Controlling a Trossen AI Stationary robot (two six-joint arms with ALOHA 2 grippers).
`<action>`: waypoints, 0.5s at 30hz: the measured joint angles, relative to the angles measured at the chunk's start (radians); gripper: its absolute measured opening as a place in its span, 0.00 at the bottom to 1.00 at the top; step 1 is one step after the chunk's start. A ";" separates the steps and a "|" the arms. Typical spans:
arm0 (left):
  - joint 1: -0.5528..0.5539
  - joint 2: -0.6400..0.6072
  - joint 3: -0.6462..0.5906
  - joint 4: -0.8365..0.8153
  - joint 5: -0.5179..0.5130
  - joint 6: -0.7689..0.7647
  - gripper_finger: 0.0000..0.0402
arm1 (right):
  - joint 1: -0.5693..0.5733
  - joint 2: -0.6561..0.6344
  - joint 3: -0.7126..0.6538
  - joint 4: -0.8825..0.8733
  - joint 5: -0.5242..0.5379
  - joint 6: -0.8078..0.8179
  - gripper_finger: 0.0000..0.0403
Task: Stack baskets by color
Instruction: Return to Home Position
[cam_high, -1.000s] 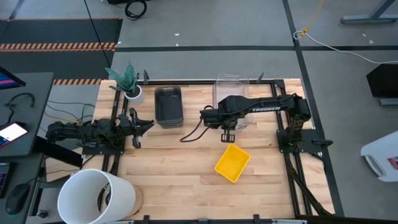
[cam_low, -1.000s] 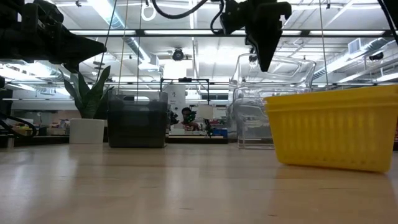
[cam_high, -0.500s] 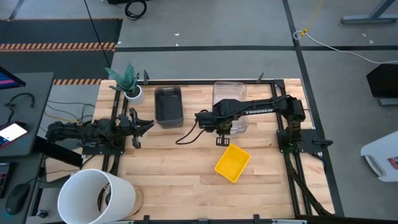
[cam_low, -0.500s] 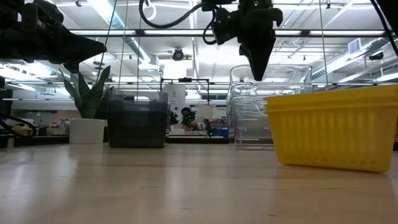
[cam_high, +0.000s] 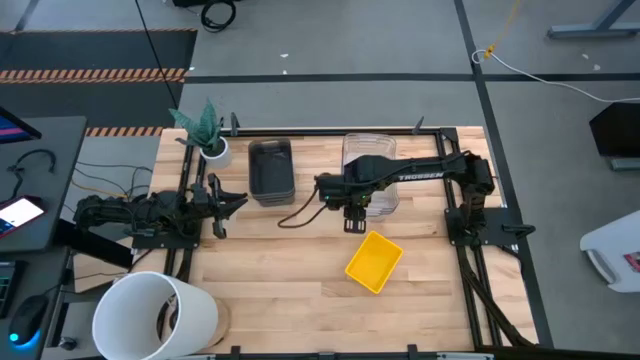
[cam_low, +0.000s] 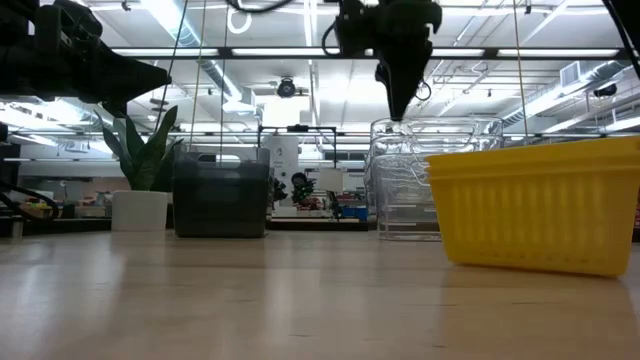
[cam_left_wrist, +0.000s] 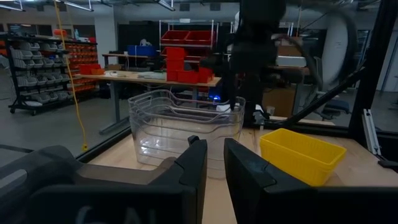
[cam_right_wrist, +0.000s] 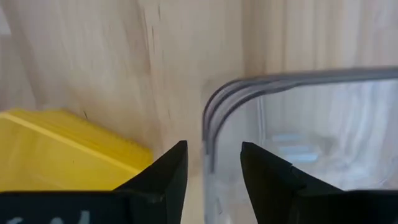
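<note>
A stack of clear baskets (cam_high: 372, 150) stands on the table at the far middle, with a stack of dark grey baskets (cam_high: 271, 168) to its left. One yellow basket (cam_high: 374, 262) sits askew on the table, nearer than the clear stack. My right gripper (cam_right_wrist: 213, 162) points down over the clear stack's near left corner. It is open, its fingers on either side of the top rim (cam_right_wrist: 261, 84) and just above it (cam_low: 400, 112). My left gripper (cam_left_wrist: 215, 155) waits at the table's left edge, holding nothing, with a narrow gap between its fingers.
A small white plant pot (cam_high: 213, 150) stands at the far left corner. A big white bucket (cam_high: 155, 318) stands off the near left corner. Black frame rails run along the table's sides. Bare wood lies left of and nearer than the yellow basket.
My right gripper has moved a little toward the table's left and down over the clear stack. The clear basket that hung tilted under it has come down and now sits level, nested in the stack.
</note>
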 joint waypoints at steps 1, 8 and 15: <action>0.000 0.000 0.000 0.000 0.000 0.000 0.15 | -0.002 -0.011 0.000 0.013 0.001 -0.009 0.39; 0.000 0.000 0.000 0.000 0.000 0.000 0.14 | -0.024 -0.062 0.000 0.133 0.000 -0.075 0.39; 0.000 0.000 0.000 0.000 0.000 0.000 0.16 | -0.044 -0.081 -0.066 0.278 0.000 -0.152 0.39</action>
